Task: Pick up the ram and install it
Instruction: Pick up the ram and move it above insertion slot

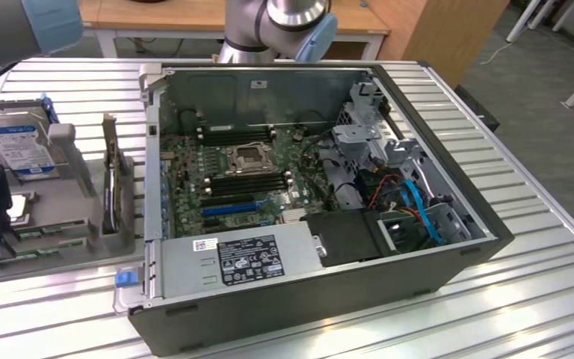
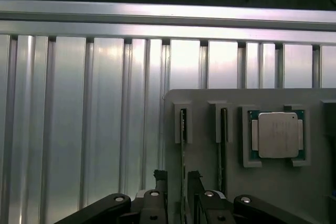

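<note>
Grey matte fixture [image 2: 210, 100], prob. moulded or printed plastic, sits on the ribbed aluminium worktop [image 2: 105, 108]: shiny slats w/ dark grooves btwn. The ram [image 2: 183, 127] stands on edge in a narrow slot of that fixture, seen edge-on as a thin dark strip. A second stick [image 2: 224, 124] stands in the next slot, just beside it. A CPU [image 2: 277, 135], dull metal lid on a green board, lies in a square pocket beyond that.

Gripper [image 2: 177, 176] hangs over the ram. Its black fingers [image 2: 160, 179] are spread, one each side of the strip w/ a gap on both sides, i.e. released, nothing held.

Handling, my guess: light, thin, stiff along its length, but won't take bending or twisting. Chips & contact edge look fragile, and the flat faces are smooth, so a weak pinch could slip. Best hold is prob. across the two flat faces near mid-length, by the free edge and away from the contacts, kept square so it doesn't jam in the slot.

In the exterior view the open dark metal case [image 1: 297, 314] lies on its side on the worktop, w/ the long black motherboard slots [image 1: 247, 183] exposed.
</note>
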You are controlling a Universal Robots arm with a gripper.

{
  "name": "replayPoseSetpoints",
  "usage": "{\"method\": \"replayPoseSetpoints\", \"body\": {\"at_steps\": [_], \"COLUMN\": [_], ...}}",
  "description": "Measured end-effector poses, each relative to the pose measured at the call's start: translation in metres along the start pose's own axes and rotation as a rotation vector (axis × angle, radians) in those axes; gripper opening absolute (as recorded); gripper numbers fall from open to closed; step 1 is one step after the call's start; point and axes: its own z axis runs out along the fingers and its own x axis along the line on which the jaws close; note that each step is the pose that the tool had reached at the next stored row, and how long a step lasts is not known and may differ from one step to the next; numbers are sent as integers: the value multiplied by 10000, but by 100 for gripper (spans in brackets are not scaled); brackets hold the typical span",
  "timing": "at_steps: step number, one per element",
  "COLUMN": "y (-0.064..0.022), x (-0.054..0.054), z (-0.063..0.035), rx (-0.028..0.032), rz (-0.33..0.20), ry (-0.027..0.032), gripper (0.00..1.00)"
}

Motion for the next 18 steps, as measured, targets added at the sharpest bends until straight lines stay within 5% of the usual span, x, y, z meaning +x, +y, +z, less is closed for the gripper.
{"method": "replayPoseSetpoints", "body": {"at_steps": [9,18], "y": [-7,-8], "x": [5,4], "z": [160,170], "rx": [-2,-1], "rz": [-1,-1], "ry": [6,5], "gripper": [29,29]}}
